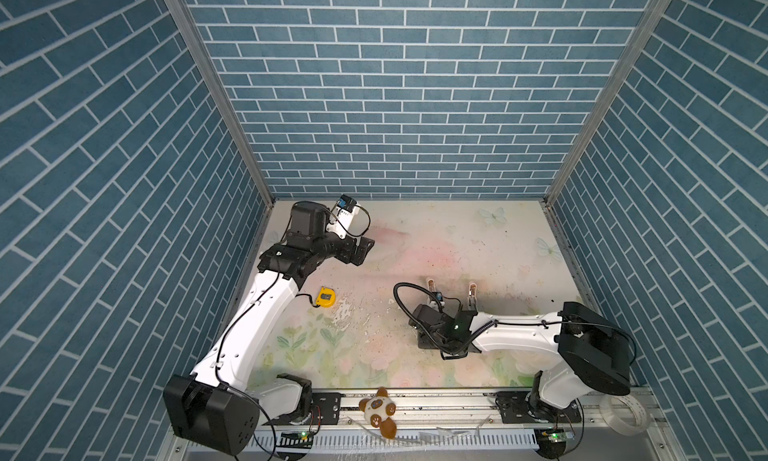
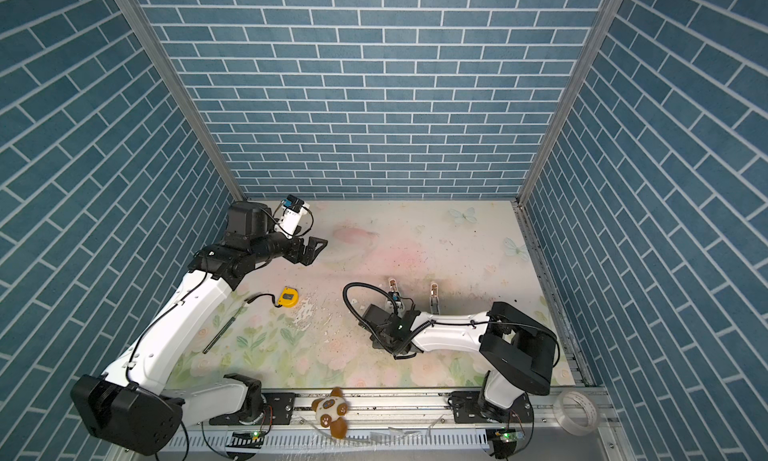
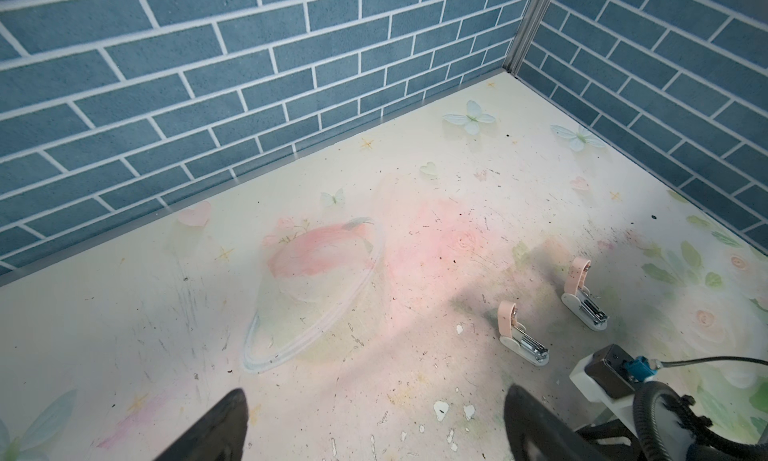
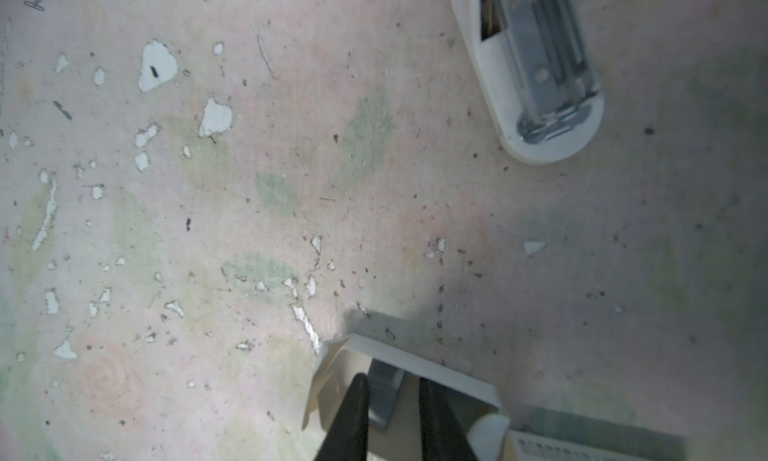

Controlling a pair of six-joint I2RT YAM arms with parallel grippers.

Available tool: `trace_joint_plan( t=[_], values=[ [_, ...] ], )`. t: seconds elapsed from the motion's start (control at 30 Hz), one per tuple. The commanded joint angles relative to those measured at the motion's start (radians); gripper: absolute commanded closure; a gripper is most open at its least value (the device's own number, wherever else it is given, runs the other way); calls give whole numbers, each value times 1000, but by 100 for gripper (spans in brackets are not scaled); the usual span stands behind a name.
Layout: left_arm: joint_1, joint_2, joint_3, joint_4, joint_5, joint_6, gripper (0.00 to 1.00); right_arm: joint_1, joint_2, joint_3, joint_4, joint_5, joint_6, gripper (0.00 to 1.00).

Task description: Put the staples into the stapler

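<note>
You're holding the left tool point(image 1: 360, 251) up over the far left of the desk point(image 1: 457, 238), fingers point(image 3: 216, 425) spread wide and gripping nothing.

Over on the right, your right tool point(image 4: 390, 380) is doing the work. Its two black fingers are narrowed to a slim gap and are open around the staples point(image 4: 384, 400), a grey strip, inside the open white tray point(image 4: 419, 365). The strip is sitting tilted, one end raised against the tray's wall, its long axis running roughly in line with the fingers. The printed sleeve point(image 4: 590, 446) is lying just beside the tray. From above, the arm's wrist is covering all of this near the middle of the desk.

Just beyond that wrist, a stapler point(image 1: 432, 290) and a second stapler point(image 1: 472, 293) are lying side by side, apart from each other. Both are lying hinged open. The pink lids are standing up at the far ends, and the white bases are lying flat with the metal channels showing. Their long axes are running from the far wall toward you. In the right wrist view, one base's rounded front end is pointing toward the tray, with bare desk between them.

The yellow tape measure point(image 1: 325, 297) is sitting beside your left arm, well apart from the staplers.
</note>
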Motion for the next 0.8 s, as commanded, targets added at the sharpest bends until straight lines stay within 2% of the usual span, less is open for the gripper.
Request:
trace_joint_plan(
  t=[0.0, 0.77],
  values=[
    [-6, -23, -3, 8, 8, -1, 3, 4, 16, 22, -8, 9, 45, 76],
    [-5, -38, -23, 18, 4, 5, 3, 4, 52, 55, -25, 9, 29, 76]
  ],
)
